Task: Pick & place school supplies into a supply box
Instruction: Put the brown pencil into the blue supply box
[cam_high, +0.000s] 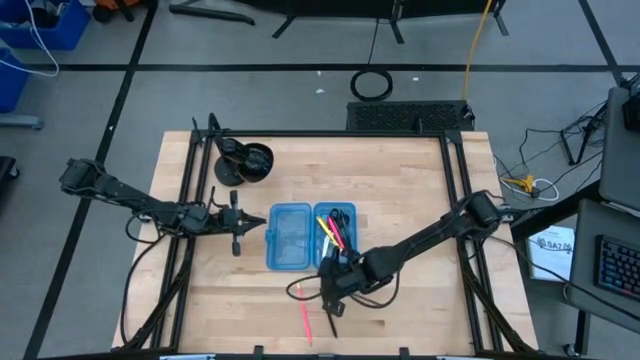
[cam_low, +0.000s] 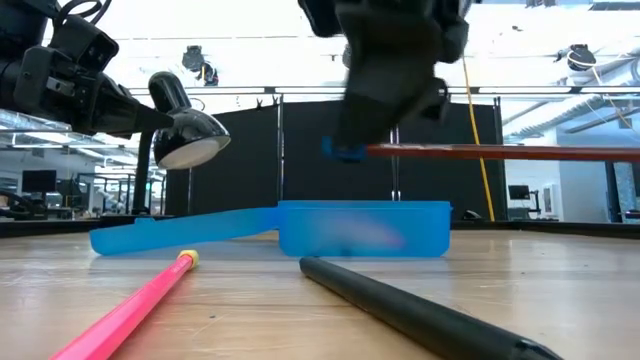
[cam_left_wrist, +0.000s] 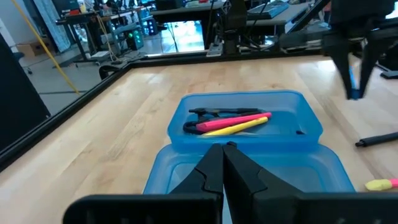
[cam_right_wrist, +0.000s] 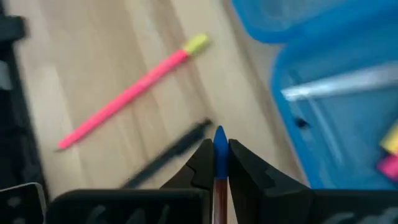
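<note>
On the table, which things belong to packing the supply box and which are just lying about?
Job:
- supply box, open
- pens inside
- blue-capped pen in right gripper
- pink pen on table
- black pen on table

Lying about:
- black stand
- left gripper, waiting

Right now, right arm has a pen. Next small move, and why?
Probably carry it over the supply box and release. The right gripper is shut on the blue-tipped pen above bare table, beside the box, where other pens already lie. The left gripper waits shut at the lid side.
</note>
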